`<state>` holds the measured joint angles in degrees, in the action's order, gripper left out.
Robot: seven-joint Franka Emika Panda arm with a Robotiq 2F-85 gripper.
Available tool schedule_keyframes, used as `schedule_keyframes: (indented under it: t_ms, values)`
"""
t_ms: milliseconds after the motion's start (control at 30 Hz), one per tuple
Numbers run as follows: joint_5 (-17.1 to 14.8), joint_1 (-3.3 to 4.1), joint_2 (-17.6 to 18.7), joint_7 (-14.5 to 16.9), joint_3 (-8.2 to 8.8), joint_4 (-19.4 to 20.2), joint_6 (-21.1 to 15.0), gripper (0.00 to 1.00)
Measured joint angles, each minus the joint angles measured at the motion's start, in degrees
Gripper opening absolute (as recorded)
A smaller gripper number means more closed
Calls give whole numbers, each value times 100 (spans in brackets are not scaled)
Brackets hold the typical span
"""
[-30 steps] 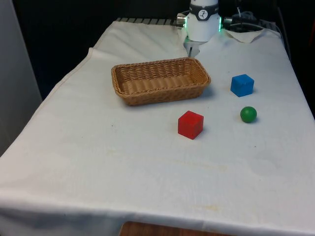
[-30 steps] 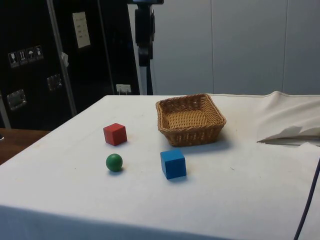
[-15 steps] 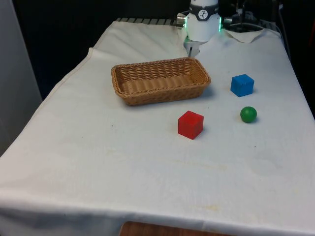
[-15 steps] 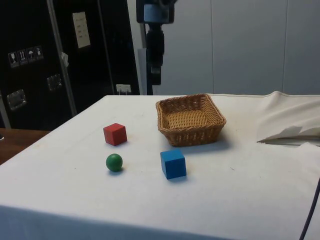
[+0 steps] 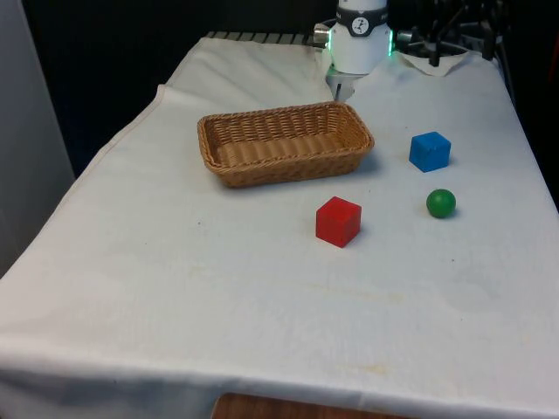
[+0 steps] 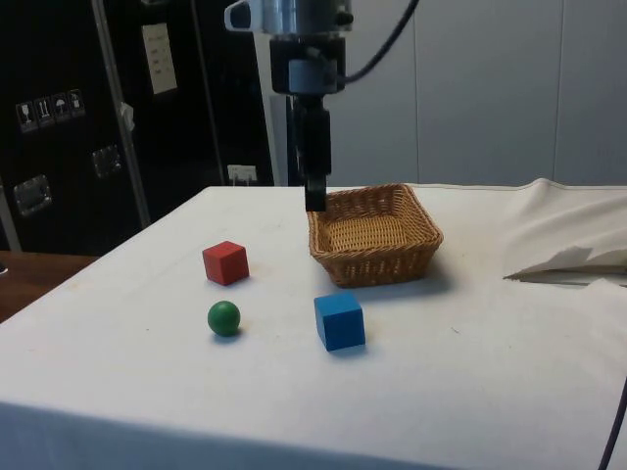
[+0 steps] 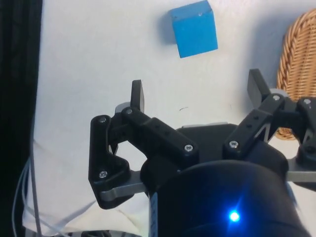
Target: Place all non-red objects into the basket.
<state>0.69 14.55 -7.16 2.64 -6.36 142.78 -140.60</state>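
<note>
- The gripper [image 7: 197, 96] hangs above the white-clothed worktop [image 5: 218, 288] with its jaws spread wide and nothing between them.
- In the side view the gripper [image 6: 314, 201] only overlaps the basket's corner, its tip well above the rim.
- The wicker basket [image 5: 284, 142] stands on the cloth toward the far half of the worktop, with nothing visible inside it.
- The blue cube [image 5: 430, 151] rests on the cloth at the front view's right of the basket, apart from it; in the wrist view the blue cube [image 7: 193, 28] lies beyond the fingertips, with the basket's edge [image 7: 296, 69] beside one finger.
- The green ball [image 5: 441, 203] lies near the blue cube, on the side closer to the front camera.
- The red cube [image 5: 338, 221] sits nearer the front camera than the basket, to the front view's left of the ball.
</note>
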Motion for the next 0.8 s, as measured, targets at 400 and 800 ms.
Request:
schedule_keyframes:
  t_ms: [400,800]
  values:
    - [172,0,201,6,-86,241,-493,100]
    - [166,-29,344,132,6,659,-1112,100]
